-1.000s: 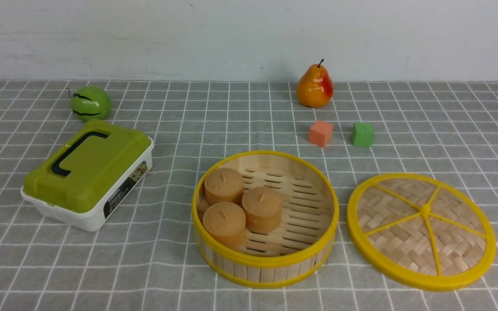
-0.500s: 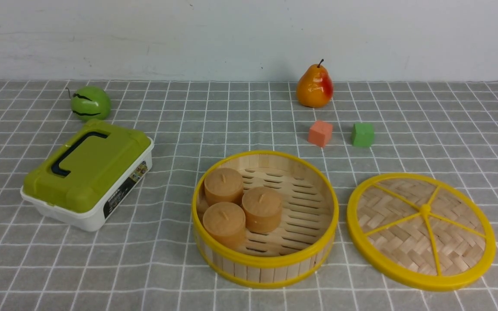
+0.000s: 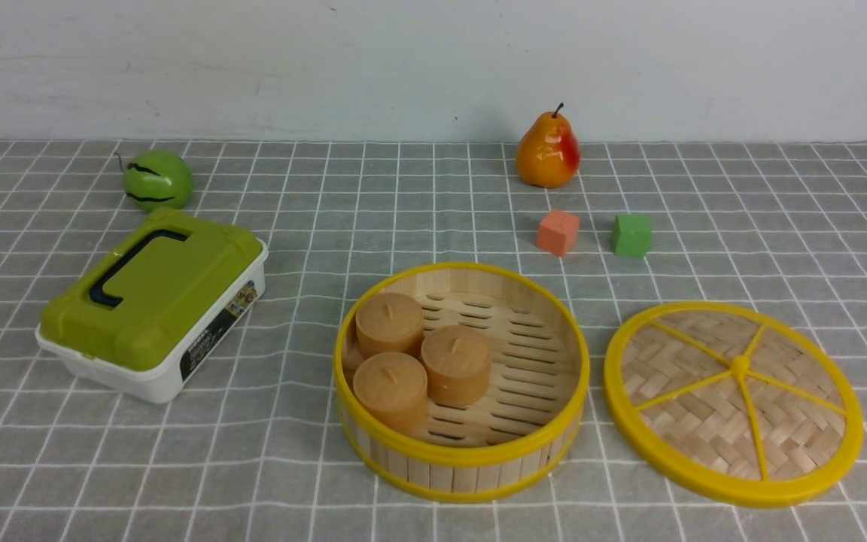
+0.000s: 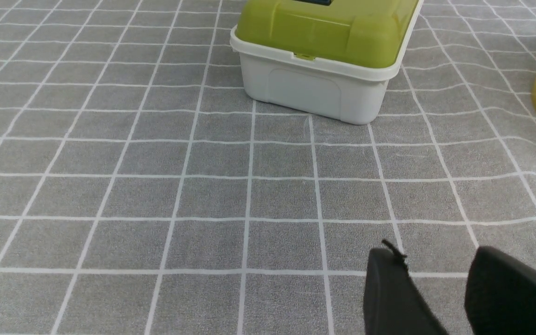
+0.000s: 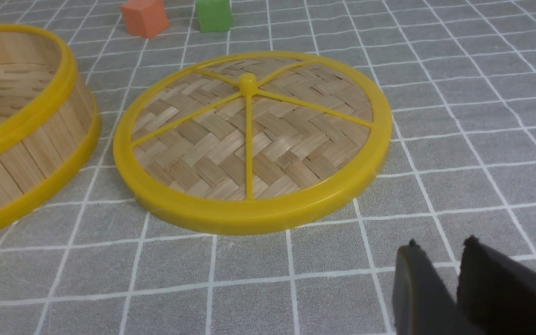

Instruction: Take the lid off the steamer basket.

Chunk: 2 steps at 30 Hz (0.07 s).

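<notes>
**Even, soft light everywhere, everything pretty sharp**

Bright diffuse lighting in all three views, no harsh glare. Shadows are faint: just a soft dark edge under the lid [image 5: 249, 139] and the white box [image 4: 314, 88]. The pear [image 3: 548, 150] catches a small shiny highlight. Front view is crisp edge to edge. In the wrist views the black pincer tips [image 5: 454, 288] look soft and slightly out of focus.
</notes>
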Motion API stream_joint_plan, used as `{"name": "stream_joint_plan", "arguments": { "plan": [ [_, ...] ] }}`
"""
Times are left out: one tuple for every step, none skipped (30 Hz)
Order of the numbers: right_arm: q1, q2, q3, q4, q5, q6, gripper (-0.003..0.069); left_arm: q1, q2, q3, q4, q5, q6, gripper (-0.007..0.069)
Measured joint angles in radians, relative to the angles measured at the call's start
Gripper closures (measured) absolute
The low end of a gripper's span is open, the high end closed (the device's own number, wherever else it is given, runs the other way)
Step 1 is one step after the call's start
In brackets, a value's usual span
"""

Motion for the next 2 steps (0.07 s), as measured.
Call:
{"name": "stream_joint_plan", "arguments": {
  "plan": [
    [0.000, 0.000, 0.000, 0.000, 0.000, 0.000, 0.0539, 0.000, 0.000, 0.000, 0.000, 0.000, 0.000, 0.0386],
    [0.000, 0.000, 0.000, 0.000, 0.000, 0.000, 0.0538, 0.000, 0.000, 0.000, 0.000, 0.000, 0.000, 0.0386]
  ]
}}
